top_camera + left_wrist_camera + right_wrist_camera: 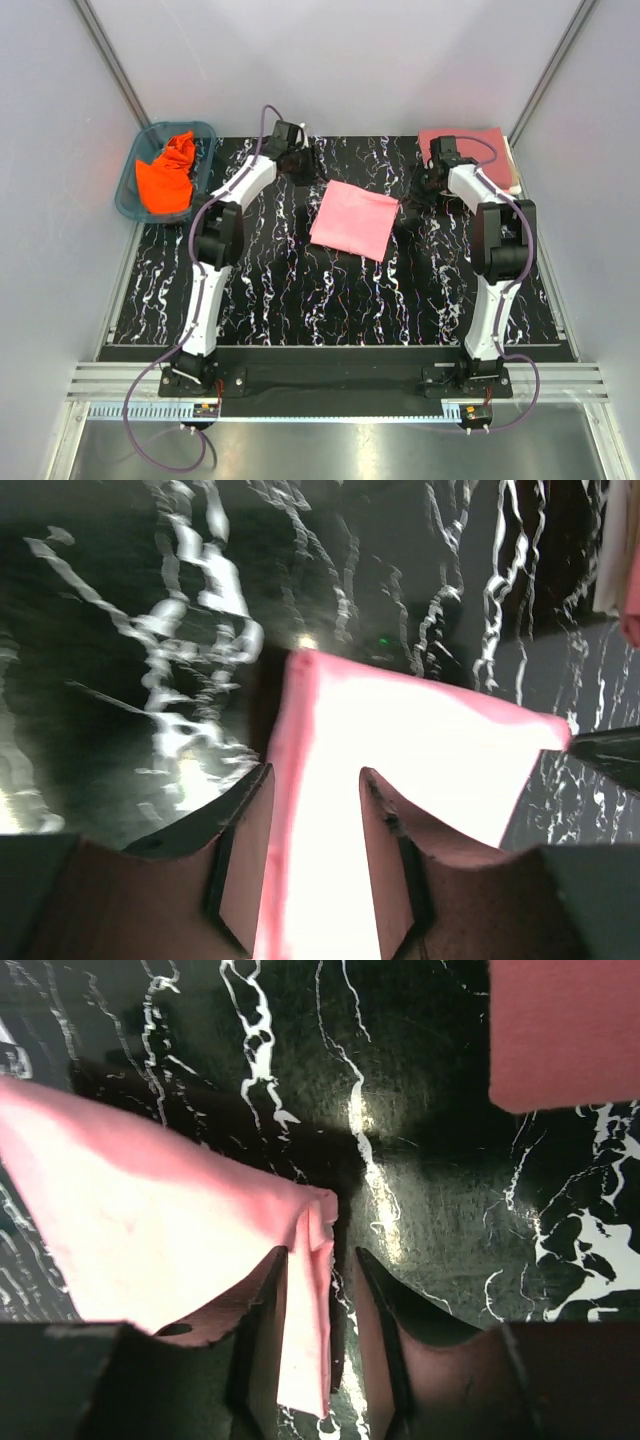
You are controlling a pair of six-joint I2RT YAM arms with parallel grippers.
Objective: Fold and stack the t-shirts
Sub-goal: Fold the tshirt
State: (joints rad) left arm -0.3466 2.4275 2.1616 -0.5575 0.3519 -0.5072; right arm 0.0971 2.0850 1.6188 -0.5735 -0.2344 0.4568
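The folded light pink cotton t-shirt (353,220) lies mid-way on the black marbled surface (300,290). The left fingers (245,830) and right fingers (372,1295) straddle its far corners, parted and clamping nothing. The folded rose-red t-shirt (488,140) sits at the far right corner, nearer the right arm.

Bare black marbled tabletop (320,300) lies open before the folded light-pink cotton shirt (355,220). A teal plastic basket (122,192) blocks the far-left corner.

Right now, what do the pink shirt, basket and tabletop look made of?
Pink shirt: soft matte cloth, probably cotton; limp folded edges.
Basket: teal plastic, seemingly; see-through walls.
Tabletop: glossy black sheet with white marble veining; reflects light, material unclear.
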